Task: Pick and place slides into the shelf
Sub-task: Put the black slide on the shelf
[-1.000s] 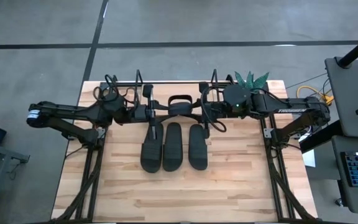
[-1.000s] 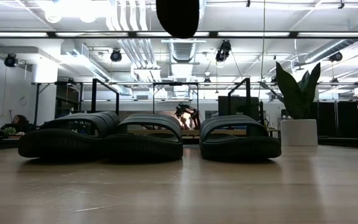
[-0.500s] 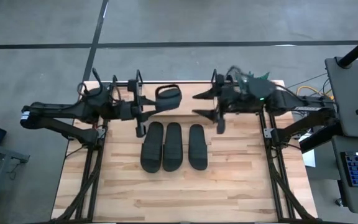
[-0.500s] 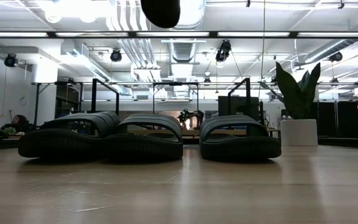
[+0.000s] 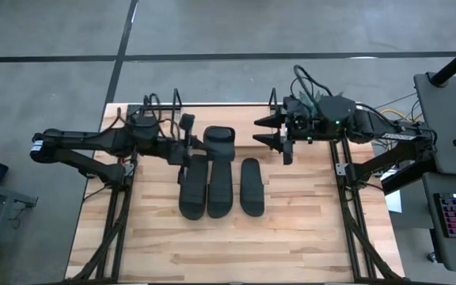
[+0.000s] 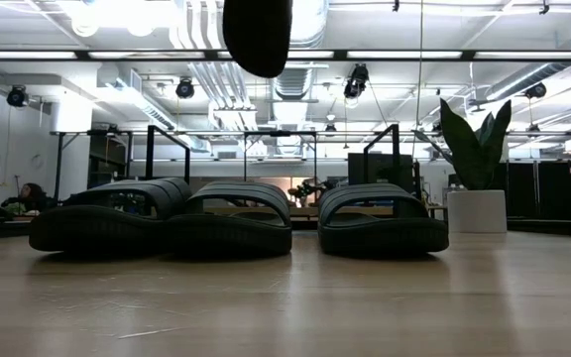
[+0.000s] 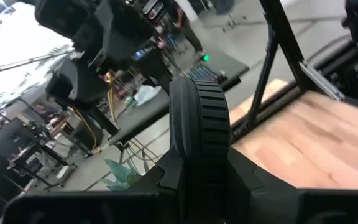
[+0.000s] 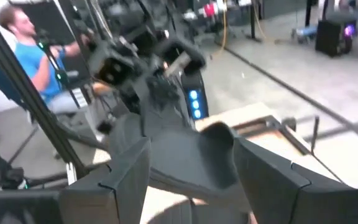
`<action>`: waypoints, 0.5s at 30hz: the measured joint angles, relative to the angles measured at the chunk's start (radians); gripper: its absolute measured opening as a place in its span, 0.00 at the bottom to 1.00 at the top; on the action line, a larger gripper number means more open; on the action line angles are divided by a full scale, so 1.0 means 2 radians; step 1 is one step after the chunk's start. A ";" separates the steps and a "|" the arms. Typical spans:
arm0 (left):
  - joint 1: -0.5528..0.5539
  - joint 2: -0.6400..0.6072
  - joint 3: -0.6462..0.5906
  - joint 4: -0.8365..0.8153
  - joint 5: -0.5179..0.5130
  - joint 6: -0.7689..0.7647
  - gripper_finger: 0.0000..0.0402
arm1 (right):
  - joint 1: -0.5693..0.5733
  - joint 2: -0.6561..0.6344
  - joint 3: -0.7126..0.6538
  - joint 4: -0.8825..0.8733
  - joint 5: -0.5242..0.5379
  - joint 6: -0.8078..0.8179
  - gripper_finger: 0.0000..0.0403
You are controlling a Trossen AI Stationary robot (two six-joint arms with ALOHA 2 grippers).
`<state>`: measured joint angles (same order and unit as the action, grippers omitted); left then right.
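High view, left to right: the left claw [image 5: 190, 142] is shown shut on one slide [image 5: 218, 139], carried in the air above the three slides [image 5: 219, 187] lined up on the desk [image 5: 291, 229], while the right claw [image 5: 277, 136] is spread wide and empty. A thin edge grip is judged likely to slip, dropping the slide onto the row; the shelf cannot be made out clearly.

No text, label, brand, number or sign is legible in any view, save one brand name. The dark right arm [image 5: 386, 136] bears a faint pale brand name along its upper link, which looks like "TROSSEN".
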<state>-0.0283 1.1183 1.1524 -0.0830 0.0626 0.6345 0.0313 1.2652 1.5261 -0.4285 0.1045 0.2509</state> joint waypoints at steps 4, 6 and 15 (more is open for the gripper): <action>0.000 0.030 0.049 -0.053 0.000 0.023 0.10 | -0.007 0.000 0.000 -0.015 0.001 0.013 0.54; -0.001 0.046 0.075 -0.078 0.002 0.036 0.10 | -0.012 0.000 0.000 -0.019 0.001 0.009 0.54; -0.010 0.103 0.158 -0.146 0.006 0.097 0.10 | -0.017 -0.001 0.000 -0.052 0.001 -0.104 0.54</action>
<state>-0.0481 1.3249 1.4680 -0.3744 0.0746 0.8279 -0.0029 1.2637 1.5261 -0.5325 0.1070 0.0419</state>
